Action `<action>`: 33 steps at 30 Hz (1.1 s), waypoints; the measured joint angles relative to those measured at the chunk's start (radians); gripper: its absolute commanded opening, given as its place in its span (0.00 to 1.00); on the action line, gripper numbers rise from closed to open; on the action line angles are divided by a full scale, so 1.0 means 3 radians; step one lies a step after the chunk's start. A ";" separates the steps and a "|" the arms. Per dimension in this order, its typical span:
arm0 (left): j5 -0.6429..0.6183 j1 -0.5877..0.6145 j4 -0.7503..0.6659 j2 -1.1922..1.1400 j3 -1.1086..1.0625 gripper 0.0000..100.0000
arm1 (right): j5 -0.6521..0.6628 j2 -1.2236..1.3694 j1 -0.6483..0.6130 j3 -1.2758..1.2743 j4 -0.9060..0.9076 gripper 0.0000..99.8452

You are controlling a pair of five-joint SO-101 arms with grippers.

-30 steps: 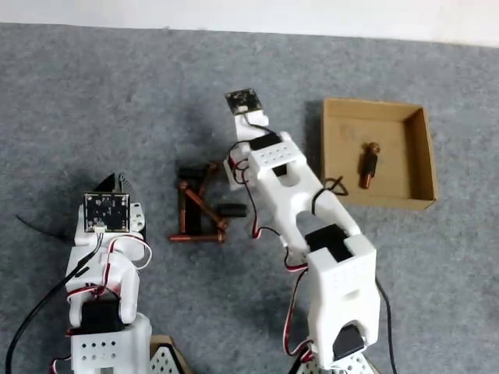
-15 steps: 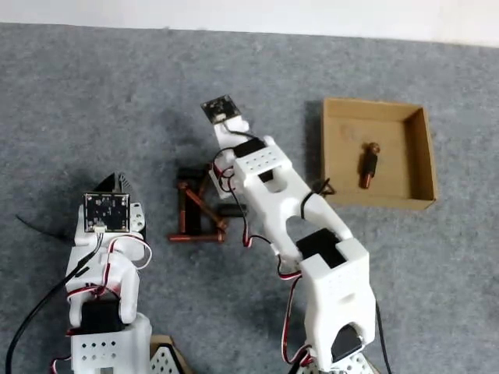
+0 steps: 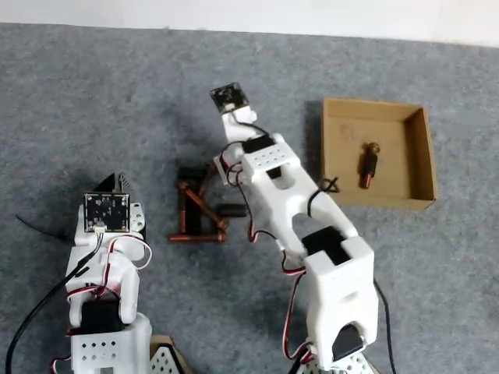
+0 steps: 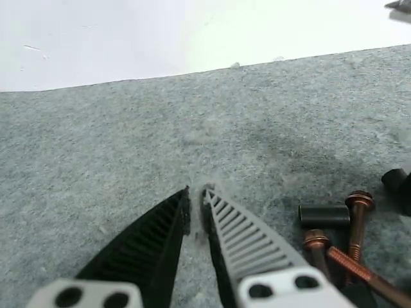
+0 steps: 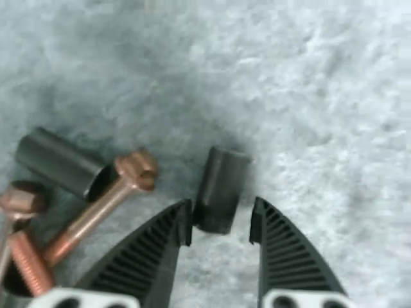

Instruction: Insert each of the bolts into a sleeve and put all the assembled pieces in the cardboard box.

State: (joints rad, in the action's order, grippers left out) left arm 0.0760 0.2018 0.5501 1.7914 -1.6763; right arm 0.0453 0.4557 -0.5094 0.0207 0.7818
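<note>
Over the last second the right arm [image 3: 273, 175] is swung left over the pile of bolts [image 3: 191, 214] and then brought back a little to the right and farther out, while the left arm [image 3: 105, 257] is not moved at all. This is read as a last lining-up on a sleeve, so the pick is judged to be about to begin, not done. One assembled piece [image 3: 368, 165] is already laid in the cardboard box [image 3: 374, 107]. The remaining bolts are left loose on the grey mat [image 3: 93, 93], well apart from the box, so most of the task is judged still open. The layout of box against pile is given by the high view, but there the working end of the right arm is hidden under its own wrist. That detail is supplied by the right wrist view. The right gripper [image 5: 221, 206] is held open, with its jaws set either side of the near end of a black sleeve [image 5: 221, 183] lying on the mat. One jaw is close against the sleeve and the other is parted from it by a clear gap, so nothing is gripped yet. A second sleeve [image 5: 61, 163] is shown there with a bolt head just beside its mouth. In the left wrist view the left gripper [image 4: 196, 196] is shown closed to a thin slit, empty, over bare mat near the pile.
</note>
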 measured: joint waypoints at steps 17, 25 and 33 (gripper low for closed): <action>0.0000 0.0000 0.0000 0.0000 0.0000 0.05 | 0.0005 0.0936 0.0036 0.1401 0.0808 0.14; 0.0000 0.0000 0.0000 0.0000 0.0000 0.05 | 0.0005 0.1074 0.0046 0.1632 0.0977 0.00; 0.0000 0.0000 0.0000 0.0000 0.0000 0.05 | 0.0005 0.1089 0.0087 0.1667 0.1059 0.00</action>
State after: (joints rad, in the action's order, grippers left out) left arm 0.0760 0.2018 0.5501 1.7914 -1.6763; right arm 0.0468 0.7825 -0.4833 0.5209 1.0994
